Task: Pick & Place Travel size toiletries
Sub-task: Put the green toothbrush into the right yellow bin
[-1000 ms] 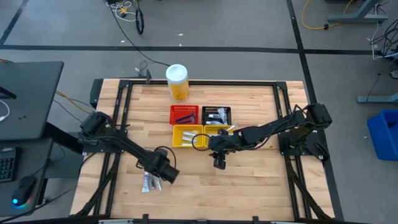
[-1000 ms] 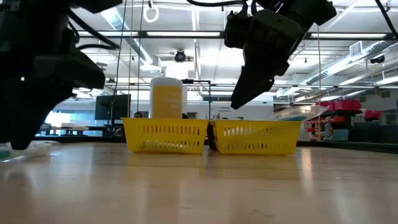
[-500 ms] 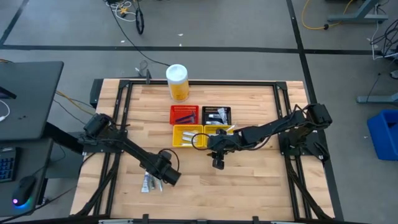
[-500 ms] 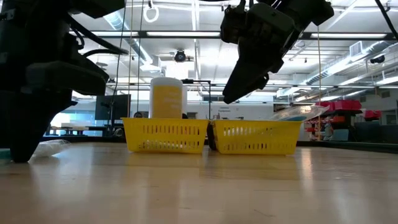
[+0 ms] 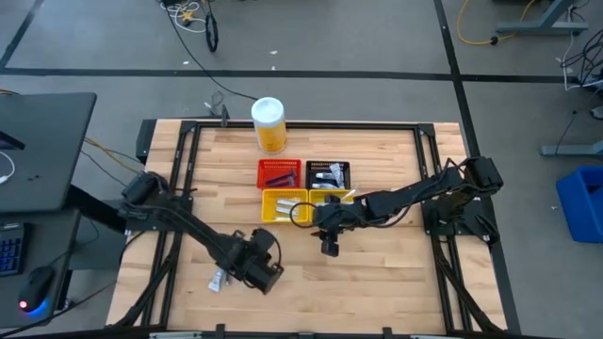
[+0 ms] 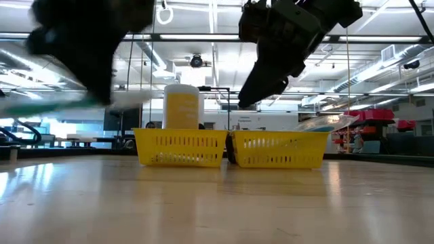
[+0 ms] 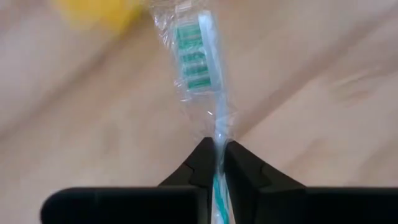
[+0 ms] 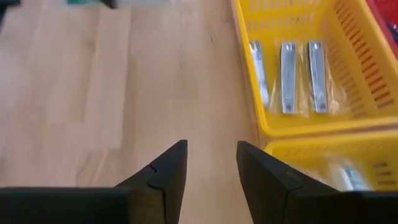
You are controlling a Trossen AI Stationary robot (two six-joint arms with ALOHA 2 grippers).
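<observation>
My left gripper [image 7: 215,160] is shut on a white toothbrush with green bristles [image 7: 198,56], sealed in a clear wrapper. In the low view it shows blurred, above the table [image 6: 68,102]. In the high view the left gripper [image 5: 262,271] is over the table's near left part. My right gripper [image 8: 211,163] stands open with nothing between its fingers, over bare wood just in front of the yellow baskets [image 5: 329,247]. One yellow basket [image 8: 348,93] holds three wrapped silver items [image 8: 287,74]. My left gripper pinches the toothbrush's handle [image 7: 217,134], wrapper and all, between its two fingers. The bristle head sticks out well past the fingertips. The toothbrush is lifted clear of the table and lies about level in the low view.
Red [image 5: 279,174], black [image 5: 328,174] and two yellow mesh baskets [image 5: 283,205] stand at the table's middle. A yellow canister with a white lid [image 5: 268,124] is behind them. A pale item [image 5: 219,280] shows beside my left gripper near the front left.
My left gripper has shut on the toothbrush and risen, shifting a little toward the table's near right. The toothbrush, which lay on the table at the left, is now lifted clear.
</observation>
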